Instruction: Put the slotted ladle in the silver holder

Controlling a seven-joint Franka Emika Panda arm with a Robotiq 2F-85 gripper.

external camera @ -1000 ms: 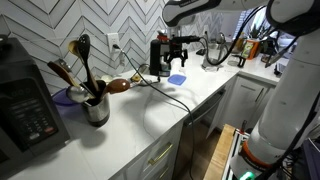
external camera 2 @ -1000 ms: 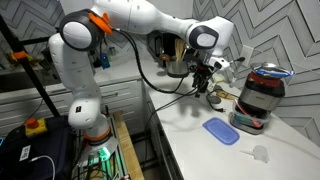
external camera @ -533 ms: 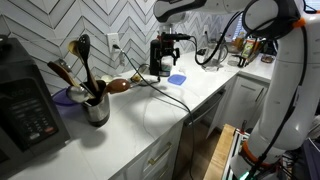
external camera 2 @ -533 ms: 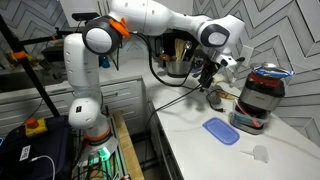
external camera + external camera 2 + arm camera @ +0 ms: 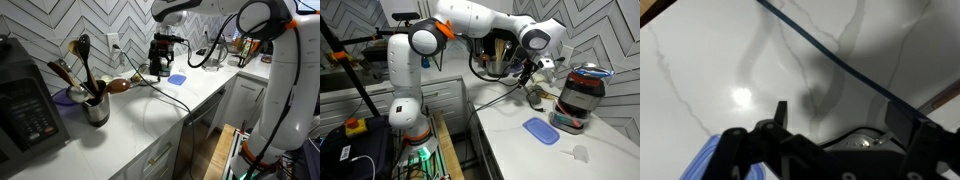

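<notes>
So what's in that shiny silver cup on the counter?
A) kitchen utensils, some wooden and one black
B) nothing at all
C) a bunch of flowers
A: the silver holder has wooden spoons and a black utensil standing up out of it.

In the wrist view the black Robotiq gripper [image 5: 841, 112] is blurred and cut off by the bottom edge. Only two dark fingers [image 5: 780, 108] show, standing apart over the white marbled stone counter [image 5: 700, 70]. Beside its body a ribbed blue plastic piece [image 5: 708, 160] is smeared and cropped at the corner. Ahead of the fingers a thin dark strand [image 5: 840, 62] crosses; cable or handle cannot be told. In an exterior view the fingertips merge with the tall black canister [image 5: 154, 62] behind them, too small to separate
</notes>
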